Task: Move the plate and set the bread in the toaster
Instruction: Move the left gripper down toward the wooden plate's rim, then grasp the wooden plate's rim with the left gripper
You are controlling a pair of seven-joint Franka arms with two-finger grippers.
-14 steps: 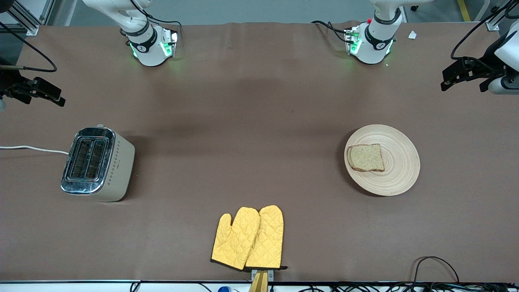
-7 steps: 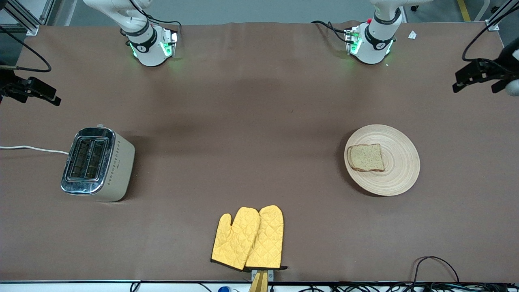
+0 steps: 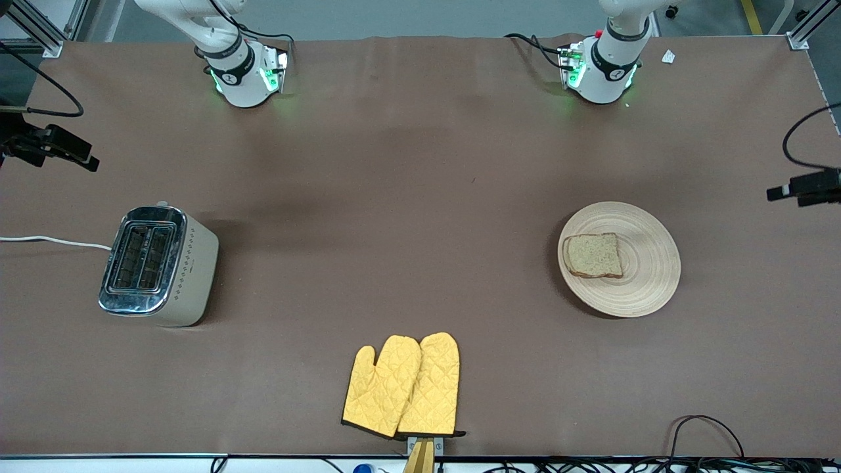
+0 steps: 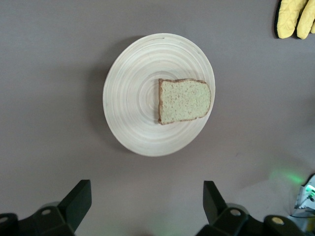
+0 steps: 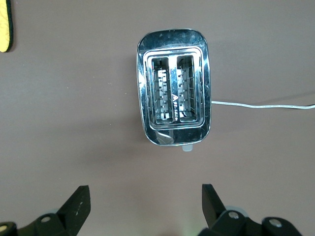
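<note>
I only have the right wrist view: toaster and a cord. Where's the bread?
Observer: The bread lies on the plate, toward the left arm's end of the table.
Operator: Is the left gripper holding anything?
Observer: No. The left gripper is open and empty, above the table beside the plate.
Operator: Anything between toaster and plate?
Observer: Yellow oven mitts, nearer the front camera than the toaster.

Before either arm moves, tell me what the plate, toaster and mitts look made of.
Plate: probably wood, matte pale, with concentric grooves. Toaster: mirror-bright chrome-looking top, matte cream sides, maybe painted metal or plastic. Mitts: yellow quilted fabric, diamond stitching.
</note>
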